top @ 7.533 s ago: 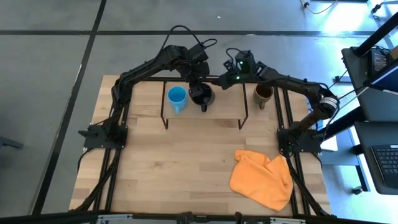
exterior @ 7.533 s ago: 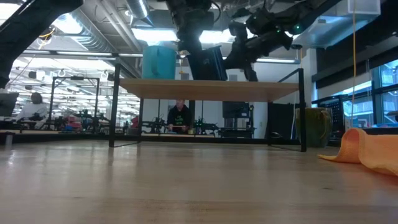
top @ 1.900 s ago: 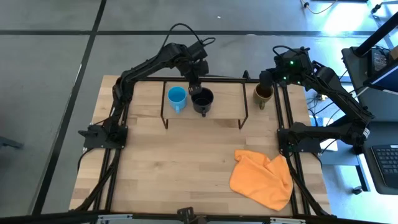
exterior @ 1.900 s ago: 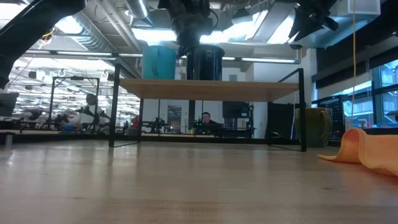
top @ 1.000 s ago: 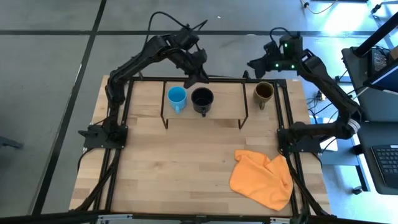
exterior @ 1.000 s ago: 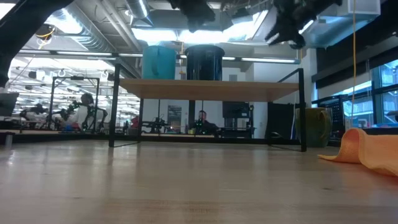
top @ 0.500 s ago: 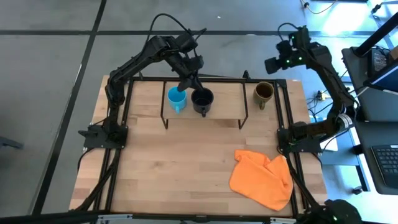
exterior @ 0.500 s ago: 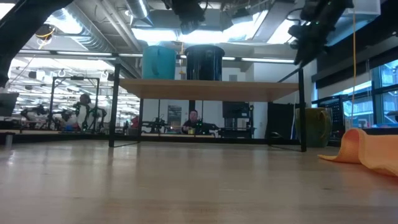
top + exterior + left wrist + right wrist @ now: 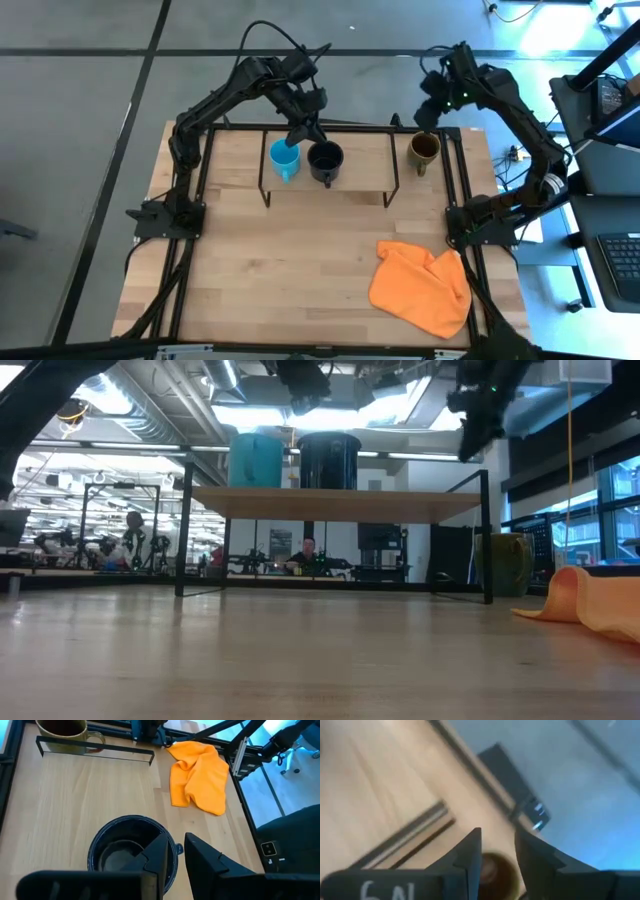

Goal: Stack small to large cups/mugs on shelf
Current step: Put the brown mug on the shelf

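The light blue mug [image 9: 284,157] and the black mug [image 9: 325,160] stand upright side by side on the shelf [image 9: 360,168], at its left part. The olive-brown mug [image 9: 424,148] stands on the table just right of the shelf. My left gripper [image 9: 305,126] hangs above the shelf's far edge, between the blue and black mugs; in its wrist view it is open [image 9: 175,839] over the black mug's rim [image 9: 127,852], with nothing between the fingers. My right gripper [image 9: 430,108] hovers high beyond the olive-brown mug [image 9: 495,870], open.
A crumpled orange cloth [image 9: 422,285] lies on the table's near right part. The shelf's black frame rails [image 9: 395,175] stand between the black and olive-brown mugs. Bare wood spreads before the shelf [image 9: 280,260]. People and equipment show in the room beyond [image 9: 305,550].
My right gripper has swung high toward the table's right edge, then back left toward the olive-brown mug, turning as it went. My left gripper has risen higher above the shelf and turned. The black mug, tilted before, now stands upright on the shelf; the other mugs have stayed put.
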Motion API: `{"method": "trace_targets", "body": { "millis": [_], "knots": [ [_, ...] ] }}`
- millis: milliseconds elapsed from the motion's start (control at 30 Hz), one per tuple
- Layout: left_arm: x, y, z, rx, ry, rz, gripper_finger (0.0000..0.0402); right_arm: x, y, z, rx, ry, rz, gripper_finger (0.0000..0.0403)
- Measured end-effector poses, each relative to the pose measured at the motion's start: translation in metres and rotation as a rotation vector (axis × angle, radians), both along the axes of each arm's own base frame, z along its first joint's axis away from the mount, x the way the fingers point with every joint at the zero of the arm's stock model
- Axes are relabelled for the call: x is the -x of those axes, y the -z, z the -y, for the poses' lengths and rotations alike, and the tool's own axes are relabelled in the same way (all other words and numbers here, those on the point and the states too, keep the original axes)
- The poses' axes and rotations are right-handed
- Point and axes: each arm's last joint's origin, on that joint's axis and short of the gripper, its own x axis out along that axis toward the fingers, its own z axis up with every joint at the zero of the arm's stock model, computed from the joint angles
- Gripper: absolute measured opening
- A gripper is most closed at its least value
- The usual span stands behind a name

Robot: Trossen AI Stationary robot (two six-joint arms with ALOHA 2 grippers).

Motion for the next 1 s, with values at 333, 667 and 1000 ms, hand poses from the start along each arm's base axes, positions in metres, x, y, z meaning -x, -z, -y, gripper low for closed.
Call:
{"method": "trace_targets", "body": {
  "millis": [333, 667, 1000],
  "knots": [
    [0.0, 0.0, 0.0, 0.0, 0.0, 0.0, 0.0061, -0.04, -0.037, -0.041, -0.476, -0.106, 0.197, 0.0118],
    [-0.001, 0.0, 0.002, -0.005, 0.015, 0.004, 0.0061, -0.033, -0.072, -0.113, -0.771, -0.331, 0.48, 0.0118],
    [-0.012, -0.002, 0.016, -0.035, 0.074, 0.048, 0.0061, -0.024, -0.181, -0.161, 0.153, -0.551, 1.244, 0.0118]
  ]
}}
